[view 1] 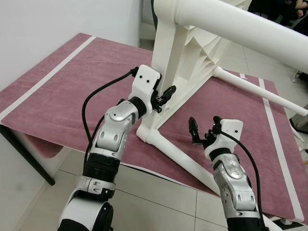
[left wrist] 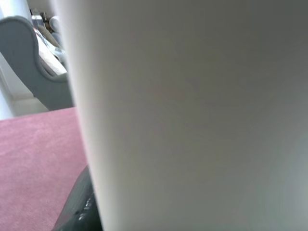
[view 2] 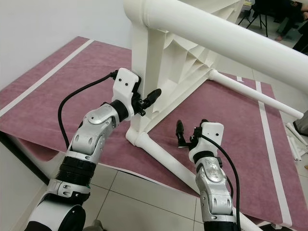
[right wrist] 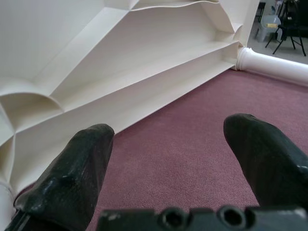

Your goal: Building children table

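A white plastic children's table top [view 1: 180,57] stands on its edge on a table covered with maroon cloth [view 1: 62,96], ribbed underside [right wrist: 125,62] facing my right side. White legs stick out of it: one along the cloth toward me [view 1: 183,161], one overhead [view 1: 240,24], one at the far corner [view 1: 262,92]. My left gripper [view 1: 163,96] is at the near upright rim, which fills the space beside one black finger [left wrist: 79,207]; it looks shut on that rim. My right gripper [view 1: 204,127] hovers open over the cloth, pointing at the underside, with nothing between its fingers [right wrist: 72,178].
The cloth's near edge [view 1: 120,166] ends above pale floor tiles [view 1: 154,202]. A white wall [view 1: 38,29] runs along the left. Dark chair legs [view 2: 262,19] and a person's feet stand at the far right.
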